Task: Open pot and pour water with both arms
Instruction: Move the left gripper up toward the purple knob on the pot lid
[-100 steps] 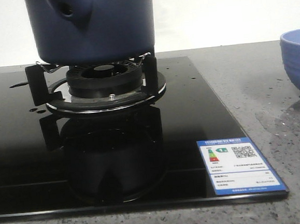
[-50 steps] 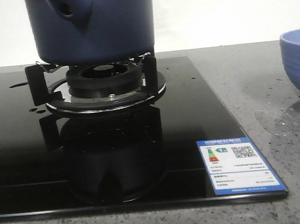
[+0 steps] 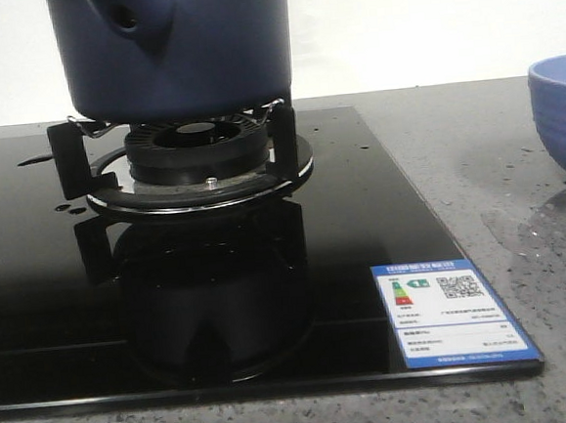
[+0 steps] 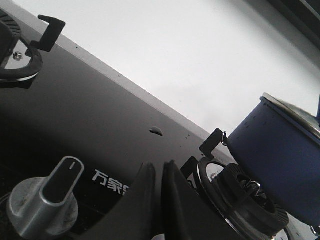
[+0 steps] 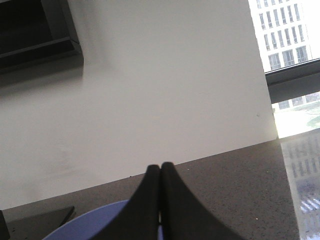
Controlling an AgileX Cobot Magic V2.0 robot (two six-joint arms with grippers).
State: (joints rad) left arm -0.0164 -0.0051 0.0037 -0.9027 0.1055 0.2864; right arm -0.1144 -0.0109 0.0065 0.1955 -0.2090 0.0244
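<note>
I see the dark navy-blue cylindrical pot [image 3: 177,48] on the burner stand [image 3: 195,155], upper left of the front view. My left gripper [image 4: 156,192] and right gripper [image 5: 160,192] are both clenched, grasping nothing.

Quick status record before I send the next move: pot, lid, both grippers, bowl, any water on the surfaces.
pot: on the burner stand of the black hob, upright
lid: metal rim shows at the pot's top in the left wrist view; still on, as far as I can tell
left gripper: shut, empty, low over the hob near a control knob
right gripper: shut, empty, over the light blue bowl
bowl: on the grey counter, right of the hob
water: drops on hob and counter
</note>
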